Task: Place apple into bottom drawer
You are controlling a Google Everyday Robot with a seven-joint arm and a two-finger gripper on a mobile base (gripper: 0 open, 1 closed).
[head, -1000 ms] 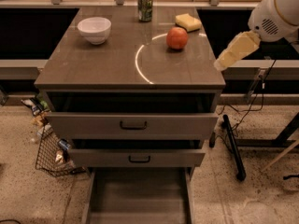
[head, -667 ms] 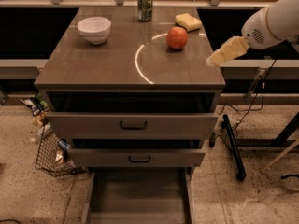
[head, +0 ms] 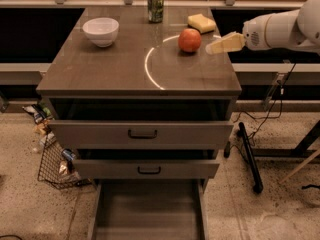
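Apple (head: 189,39) just beside gripper (head: 211,48)

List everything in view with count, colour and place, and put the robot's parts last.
apple: one, red-orange, right rear of the cabinet top
sponge: one, yellow, just behind the apple
can: one, green, rear centre of the top
bowl: one, white, left rear of the top
cabinet top: one, grey-brown, bearing a pale curved mark
top drawer: one, grey-brown, dark handle, slightly open
middle drawer: one, grey-brown, dark handle, slightly open
bottom drawer: one, grey-brown, pulled out furthest
wire basket: one, dark, on the floor to the left
arm: one, white, reaching in from the right
gripper: one, pale yellow, close to the apple's right side
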